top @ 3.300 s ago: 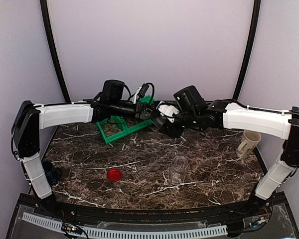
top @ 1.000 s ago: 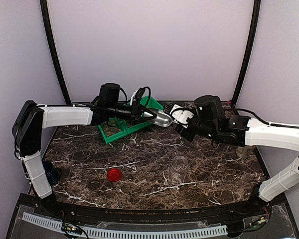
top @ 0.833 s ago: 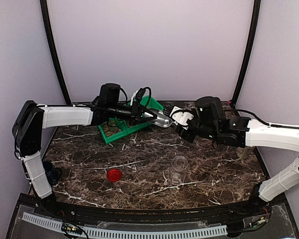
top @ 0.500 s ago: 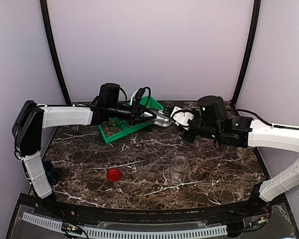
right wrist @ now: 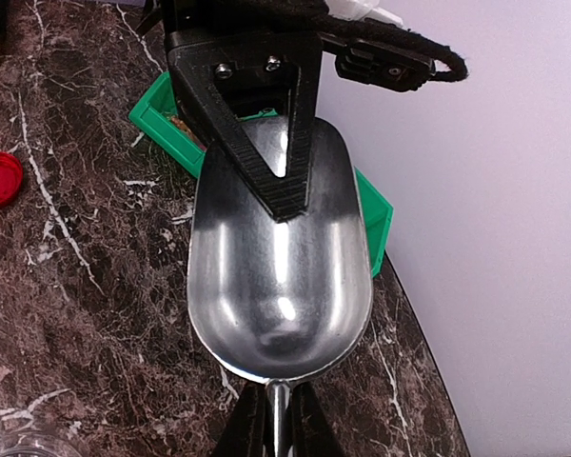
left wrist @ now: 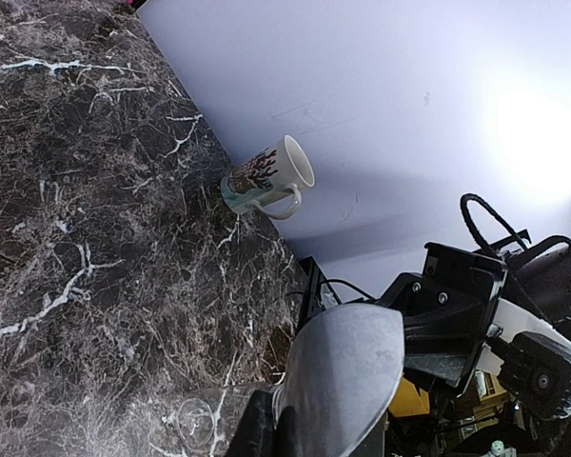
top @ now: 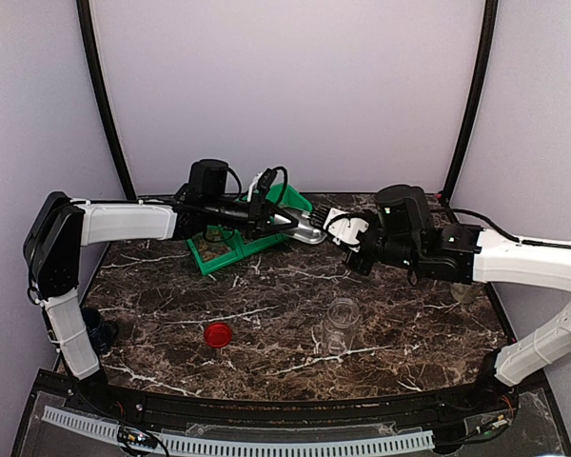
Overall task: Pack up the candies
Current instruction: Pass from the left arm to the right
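scoop [right wrist: 278, 276] hangs over green tray's [top: 209, 264] right edge, left gripper [top: 284, 222] and right gripper [top: 335, 229] both clamped on it.

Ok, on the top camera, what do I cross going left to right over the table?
Red lid → metal scoop → clear jar. The green tray spans too wide to place.

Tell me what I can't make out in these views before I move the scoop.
- Candies: in the top view they are too small to count, and the left gripper and scoop cover part of the green tray.
- Right gripper on the scoop handle: in the right wrist view the bottom edge cuts off the hold.
- Jar: in the right wrist view only its rim shows, at the bottom edge.
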Motion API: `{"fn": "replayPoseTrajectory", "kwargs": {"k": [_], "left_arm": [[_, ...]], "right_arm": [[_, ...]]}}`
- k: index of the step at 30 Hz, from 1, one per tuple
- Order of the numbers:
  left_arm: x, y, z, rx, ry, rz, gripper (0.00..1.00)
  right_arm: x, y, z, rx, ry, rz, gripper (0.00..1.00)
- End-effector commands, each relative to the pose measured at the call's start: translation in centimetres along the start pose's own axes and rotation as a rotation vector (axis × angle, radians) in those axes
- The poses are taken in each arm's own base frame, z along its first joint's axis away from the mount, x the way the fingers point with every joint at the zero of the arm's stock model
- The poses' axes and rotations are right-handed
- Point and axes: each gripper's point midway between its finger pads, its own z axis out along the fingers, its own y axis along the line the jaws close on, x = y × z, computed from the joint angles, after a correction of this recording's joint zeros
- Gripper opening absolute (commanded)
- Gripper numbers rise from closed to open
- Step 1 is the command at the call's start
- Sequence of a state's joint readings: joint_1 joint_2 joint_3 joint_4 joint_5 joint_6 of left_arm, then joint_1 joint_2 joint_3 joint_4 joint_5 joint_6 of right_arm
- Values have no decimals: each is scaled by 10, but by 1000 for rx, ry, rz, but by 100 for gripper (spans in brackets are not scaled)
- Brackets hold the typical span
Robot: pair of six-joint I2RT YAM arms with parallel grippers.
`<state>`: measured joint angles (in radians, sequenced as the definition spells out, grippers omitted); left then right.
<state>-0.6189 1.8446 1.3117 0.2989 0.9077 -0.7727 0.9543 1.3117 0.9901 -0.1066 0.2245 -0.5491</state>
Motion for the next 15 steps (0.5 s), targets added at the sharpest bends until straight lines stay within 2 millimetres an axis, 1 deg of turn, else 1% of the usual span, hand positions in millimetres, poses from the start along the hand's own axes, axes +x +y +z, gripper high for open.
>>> {"fn": "replayPoseTrajectory", "kwargs": {"k": [1,3,4,10,11,12,15], "left_arm": [[-4,-14,-2,42,-16,26,0],[-4,-13,-2,42,-15,26,2],[-4,-14,-2,42,-15,28,5],[-5,-16,-3,42,-19,44,31],[-13,-10,-11,26,-43,43,35],[-16,-9,-13,20,-51,46,40],[-21,-6,-18,-6,-68,56,49]], "right_arm": [[-18,-8,0,54,-65,36,0],[-18,-11,-1,66,-68,44,0],[-19,-12,-1,74,-69,49,0],[-16,-25,-3,142,-51,67,0],[-15,-25,-3,144,-45,71,0],[-15,-26,-3,149,-44,76,0],[-14,-28,-5,157,-40,89,0]]}}
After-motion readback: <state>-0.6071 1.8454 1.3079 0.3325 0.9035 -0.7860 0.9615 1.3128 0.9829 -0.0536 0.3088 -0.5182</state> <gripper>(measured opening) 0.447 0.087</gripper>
